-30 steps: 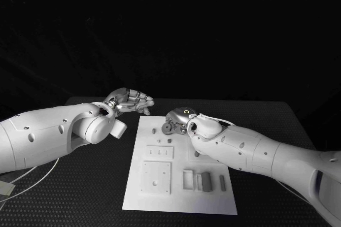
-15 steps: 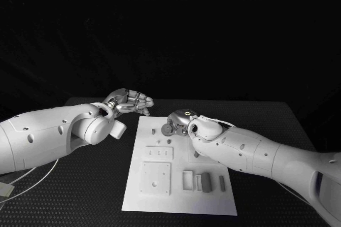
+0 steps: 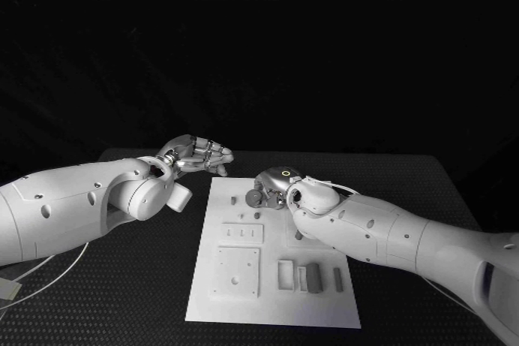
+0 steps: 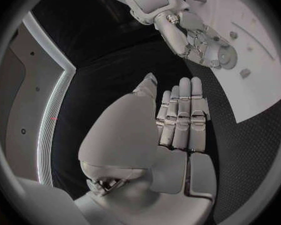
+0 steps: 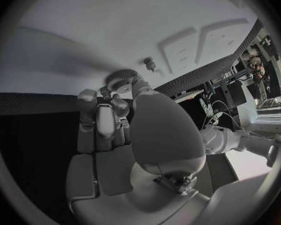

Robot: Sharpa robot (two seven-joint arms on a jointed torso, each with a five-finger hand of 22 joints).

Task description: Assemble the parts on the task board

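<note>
The white task board lies in the middle of the black table. My right hand hovers low over its far end, and its fingertips pinch a round toothed grey part against the board. That part also appears in the left wrist view, under the right hand. A small peg stands just in front of it. My left hand hangs off the board's far left corner with its fingers curled together, holding nothing.
A dark grey bar and a thinner one sit in slots at the board's near right. A square plate and a small three-hole plate lie to their left. A white cable runs at the table's left.
My right hand has shifted slightly over the board with the round part. The left hand has stayed put.
</note>
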